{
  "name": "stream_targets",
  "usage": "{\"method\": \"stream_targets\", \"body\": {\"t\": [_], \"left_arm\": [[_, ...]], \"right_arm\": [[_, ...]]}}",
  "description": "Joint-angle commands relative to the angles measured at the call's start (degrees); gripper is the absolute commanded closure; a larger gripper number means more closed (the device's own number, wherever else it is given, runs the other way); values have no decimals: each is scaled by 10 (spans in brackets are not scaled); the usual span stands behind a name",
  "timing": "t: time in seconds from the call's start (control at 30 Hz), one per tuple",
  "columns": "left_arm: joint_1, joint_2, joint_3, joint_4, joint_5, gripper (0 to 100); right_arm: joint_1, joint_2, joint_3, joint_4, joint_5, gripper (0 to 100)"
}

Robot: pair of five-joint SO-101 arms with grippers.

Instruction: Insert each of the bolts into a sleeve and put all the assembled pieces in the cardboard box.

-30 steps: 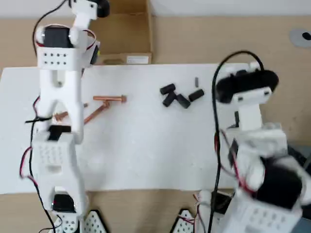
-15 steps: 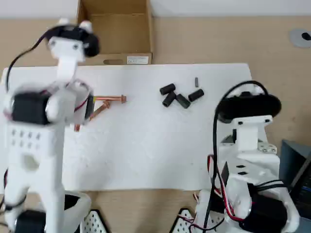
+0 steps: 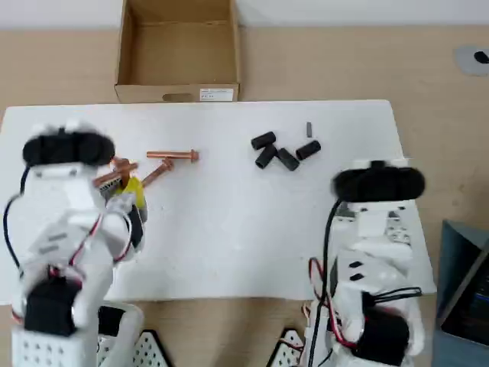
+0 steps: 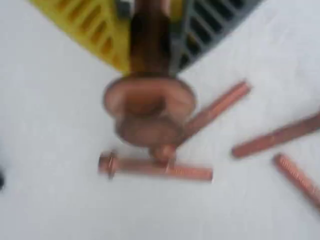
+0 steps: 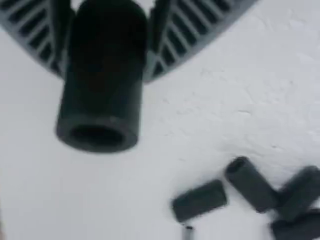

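Your left arm (image 3: 72, 222) has drawn back nearward, left gripper (image 4: 150, 45) clamping a copper bolt (image 4: 149, 107), right gripper (image 5: 107, 30) grasping a sleeve (image 5: 100, 95).

shiny copper-toned metal bolts (image 3: 173, 155), matt black sleeves (image 3: 264, 141), rough cardboard box (image 3: 153, 92)

**Left arm** (image 3: 69, 229): white moulded shells are enclosing black motor blocks. Red and black cables (image 3: 11, 229) are looping along its left side. Small holes are dotting the near plate (image 3: 38, 348).
**Left gripper** (image 4: 150, 35): a ribbed yellow finger (image 4: 85, 25) is pairing with a ribbed grey finger (image 4: 210, 25).
**Right arm** (image 3: 374, 252): white shells are carrying a black motor cap (image 3: 378, 183), with red and black wiring (image 3: 326, 245) running down its left side.
**Right gripper** (image 5: 107, 30): its ribbed fingers (image 5: 30, 30) are showing dark grey.
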Motion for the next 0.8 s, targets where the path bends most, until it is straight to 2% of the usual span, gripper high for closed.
{"method": "stream_targets", "body": {"t": [0.0,0.23,0.53,0.67,0.77], "left_arm": [[2,-111,82,-55,41,999],[7,-245,154,-86,87,999],[7,-247,132,-90,201,999],[12,-247,127,-124,237,999],[49,-247,126,-162,264,998]], "right_arm": [[-59,-63,45,-46,-33,989],[-205,-154,113,-65,-42,989],[-363,-152,129,-87,-42,989],[-432,-152,130,-97,-42,989],[-474,-153,135,-98,-43,989]]}}
